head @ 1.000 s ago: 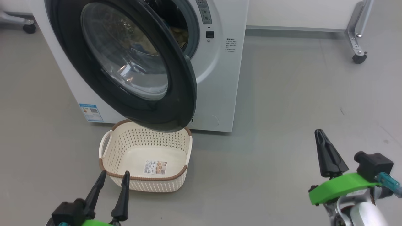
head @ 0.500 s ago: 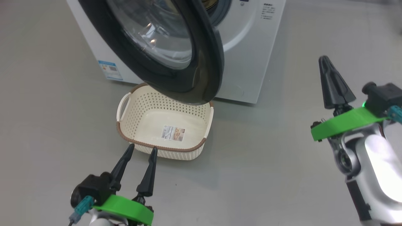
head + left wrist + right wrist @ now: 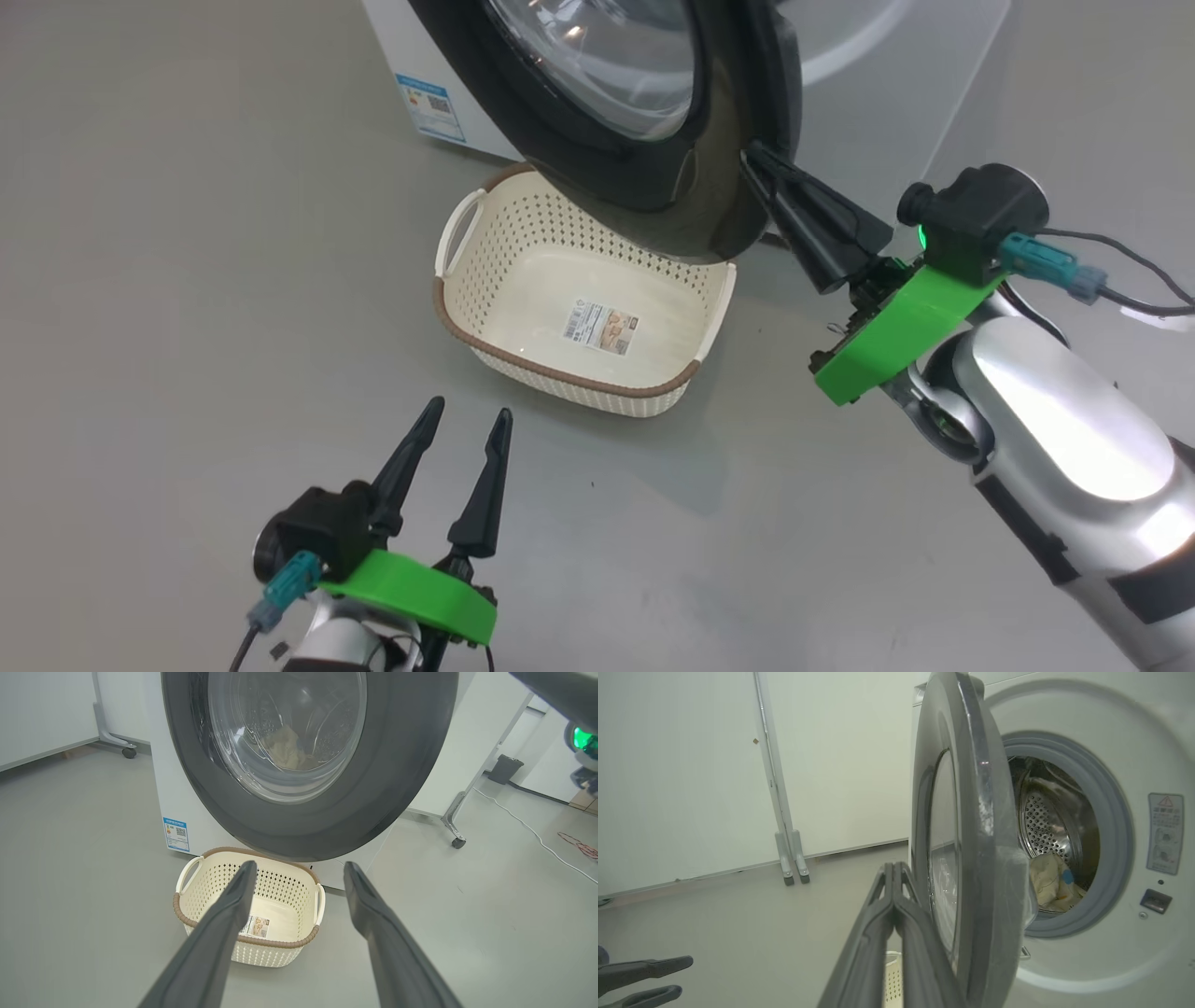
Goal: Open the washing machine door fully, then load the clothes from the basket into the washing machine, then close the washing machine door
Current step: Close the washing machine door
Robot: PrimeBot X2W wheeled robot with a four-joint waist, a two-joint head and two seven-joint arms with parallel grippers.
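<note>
The washing machine (image 3: 896,103) stands with its door (image 3: 653,177) half open, the black rim hanging over the basket (image 3: 579,385). The basket sits on the floor and holds just its label. The clothes (image 3: 1052,886) lie inside the steel drum (image 3: 1043,821) and show through the door glass (image 3: 285,749). My right gripper (image 3: 749,151) is shut, with its tips at the door's free edge on the outer side (image 3: 894,865); I cannot tell whether they touch it. My left gripper (image 3: 470,411) is open and holds nothing, low in front of the basket (image 3: 247,947).
Frame legs on castors stand left (image 3: 126,752) and right (image 3: 455,842) of the machine. A white cable (image 3: 528,830) runs over the grey floor at the right, past a dark bin (image 3: 507,767). An upright stand (image 3: 789,858) leans at the far wall.
The head camera has tipped down and swung, shifting the whole picture. My shut right gripper has swung in from open floor at the right to the door's rim. The left gripper stays open.
</note>
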